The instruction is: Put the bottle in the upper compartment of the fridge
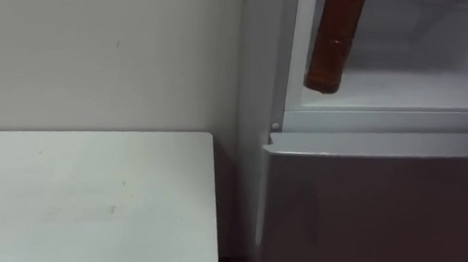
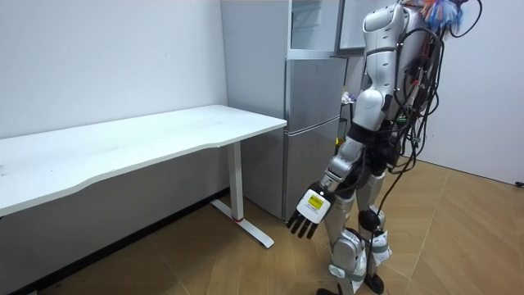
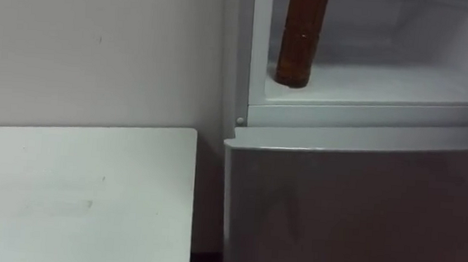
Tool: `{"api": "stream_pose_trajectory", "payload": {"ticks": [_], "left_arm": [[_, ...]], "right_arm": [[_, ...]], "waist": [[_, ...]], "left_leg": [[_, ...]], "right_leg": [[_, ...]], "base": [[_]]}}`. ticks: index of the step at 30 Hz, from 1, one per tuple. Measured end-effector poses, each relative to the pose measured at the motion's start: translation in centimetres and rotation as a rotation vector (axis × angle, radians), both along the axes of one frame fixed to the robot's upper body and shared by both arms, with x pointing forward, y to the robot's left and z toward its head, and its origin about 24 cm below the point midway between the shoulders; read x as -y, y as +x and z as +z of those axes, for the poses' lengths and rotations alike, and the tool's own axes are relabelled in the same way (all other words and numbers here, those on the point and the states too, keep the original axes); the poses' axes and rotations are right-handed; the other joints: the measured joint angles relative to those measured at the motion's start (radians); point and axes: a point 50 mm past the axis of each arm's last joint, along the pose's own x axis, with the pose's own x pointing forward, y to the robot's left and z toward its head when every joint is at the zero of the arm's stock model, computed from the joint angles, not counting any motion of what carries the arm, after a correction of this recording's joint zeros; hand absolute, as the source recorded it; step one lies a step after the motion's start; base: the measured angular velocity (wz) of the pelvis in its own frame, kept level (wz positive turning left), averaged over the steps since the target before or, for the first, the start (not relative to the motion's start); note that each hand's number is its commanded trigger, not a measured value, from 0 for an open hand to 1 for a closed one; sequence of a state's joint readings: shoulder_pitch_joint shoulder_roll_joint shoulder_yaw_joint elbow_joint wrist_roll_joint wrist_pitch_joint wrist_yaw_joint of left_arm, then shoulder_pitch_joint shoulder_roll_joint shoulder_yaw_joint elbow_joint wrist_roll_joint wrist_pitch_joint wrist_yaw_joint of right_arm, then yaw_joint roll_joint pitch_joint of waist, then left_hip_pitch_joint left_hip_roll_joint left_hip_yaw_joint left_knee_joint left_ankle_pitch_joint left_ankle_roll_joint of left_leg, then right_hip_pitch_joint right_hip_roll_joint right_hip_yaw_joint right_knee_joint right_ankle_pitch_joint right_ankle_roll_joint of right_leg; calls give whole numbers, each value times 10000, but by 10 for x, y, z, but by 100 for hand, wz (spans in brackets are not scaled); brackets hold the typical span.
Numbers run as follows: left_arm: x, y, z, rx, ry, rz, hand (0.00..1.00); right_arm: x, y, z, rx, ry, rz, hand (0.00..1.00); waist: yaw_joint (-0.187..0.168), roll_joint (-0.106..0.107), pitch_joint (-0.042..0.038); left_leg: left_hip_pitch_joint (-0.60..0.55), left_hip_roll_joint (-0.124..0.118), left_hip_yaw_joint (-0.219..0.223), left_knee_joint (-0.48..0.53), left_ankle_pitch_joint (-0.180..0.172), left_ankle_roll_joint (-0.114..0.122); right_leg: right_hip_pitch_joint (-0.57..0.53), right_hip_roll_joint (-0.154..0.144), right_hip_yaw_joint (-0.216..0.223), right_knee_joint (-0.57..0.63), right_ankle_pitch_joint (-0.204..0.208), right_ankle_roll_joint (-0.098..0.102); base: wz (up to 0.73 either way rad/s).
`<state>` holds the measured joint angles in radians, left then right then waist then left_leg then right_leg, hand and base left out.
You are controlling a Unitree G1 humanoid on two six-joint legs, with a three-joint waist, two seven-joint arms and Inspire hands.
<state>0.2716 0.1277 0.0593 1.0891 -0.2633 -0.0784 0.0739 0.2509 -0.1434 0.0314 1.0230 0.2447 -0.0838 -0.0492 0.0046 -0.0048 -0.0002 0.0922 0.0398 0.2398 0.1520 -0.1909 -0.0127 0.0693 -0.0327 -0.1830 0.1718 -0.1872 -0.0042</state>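
Note:
A brown bottle (image 1: 332,47) stands at the front left of the open upper fridge compartment (image 1: 418,90). Its base rests on the white shelf near the front edge, and its top runs out of the picture, but no hand holds it. The right eye view has the bottle (image 3: 301,37) in the same spot. In the room view I stand close before the grey fridge (image 2: 315,123), facing it. My left hand (image 2: 309,211) hangs low beside my leg with straight fingers and holds nothing.
The lower fridge door (image 1: 377,215) is closed below the compartment. A white table (image 1: 89,195) stands against the wall just left of the fridge, with a narrow gap between them. The upper door (image 2: 352,20) stands open by my shoulder.

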Motion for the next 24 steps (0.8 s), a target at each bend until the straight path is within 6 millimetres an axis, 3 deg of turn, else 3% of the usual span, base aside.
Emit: {"api": "stream_pose_trajectory", "payload": {"ticks": [19, 24], "left_arm": [[2, -4, -3, -462, -434, 364, 0], [0, -7, -2, -447, -460, 625, 0]], "right_arm": [[2, 0, -2, -322, 328, -700, 0], [7, 1, 0, -115, 401, -1302, 0]], "waist": [[-76, 43, -2], [-133, -50, -35]], "left_leg": [[15, -2, -10, 10, 1, 1], [26, -2, 3, 10, 0, 0]], "right_leg": [[23, -2, 32, 6, 1, -1], [29, 6, 22, 2, 1, -1]], "base": [[0], [0]]}}
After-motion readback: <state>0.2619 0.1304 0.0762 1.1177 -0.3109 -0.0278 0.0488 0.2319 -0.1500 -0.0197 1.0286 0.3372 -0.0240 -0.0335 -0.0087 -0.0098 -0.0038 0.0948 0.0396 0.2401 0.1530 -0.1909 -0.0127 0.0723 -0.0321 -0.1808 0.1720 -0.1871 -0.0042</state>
